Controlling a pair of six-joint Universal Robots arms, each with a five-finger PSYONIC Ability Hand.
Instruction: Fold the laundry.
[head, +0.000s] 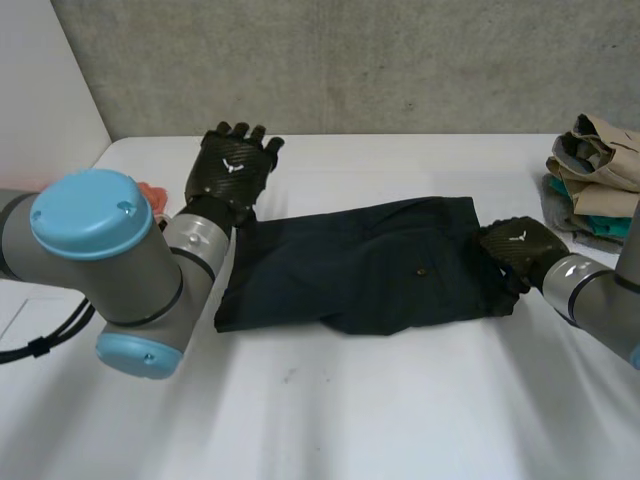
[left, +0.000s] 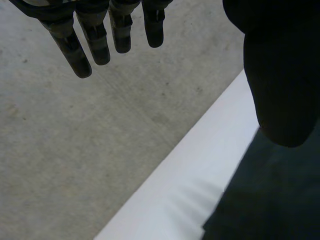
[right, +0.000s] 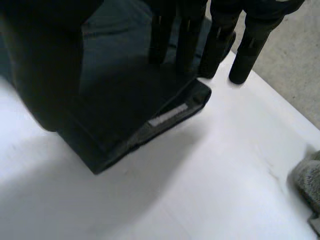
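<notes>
- Dark navy garment (head: 360, 265) lies flat on the white table (head: 400, 400), about mid-table, long side running left to right.
- My left hand (head: 232, 165) is raised over the garment's far-left corner, near the table's far edge. The left wrist view shows its fingers (left: 75, 55) straight and spread, holding nothing. The cloth is below and beside the thumb, not touched.
- My right hand (head: 515, 245) sits at the garment's right edge. Its fingers (right: 245, 60) are straight and point down, some over the cloth and some past its corner over bare table. Nothing is gripped. I cannot tell whether the tips touch the cloth.
- A white label (right: 167, 116) shows on the garment's hem by the right fingertips.
- A pile of folded clothes (head: 595, 170), tan, grey and teal, sits at the table's far-right corner, just behind my right arm and apart from the garment.
- A small orange item (head: 152, 193) lies at the table's left edge, mostly hidden by my left arm.
- A concrete wall (head: 350, 60) runs behind the table's far edge.
</notes>
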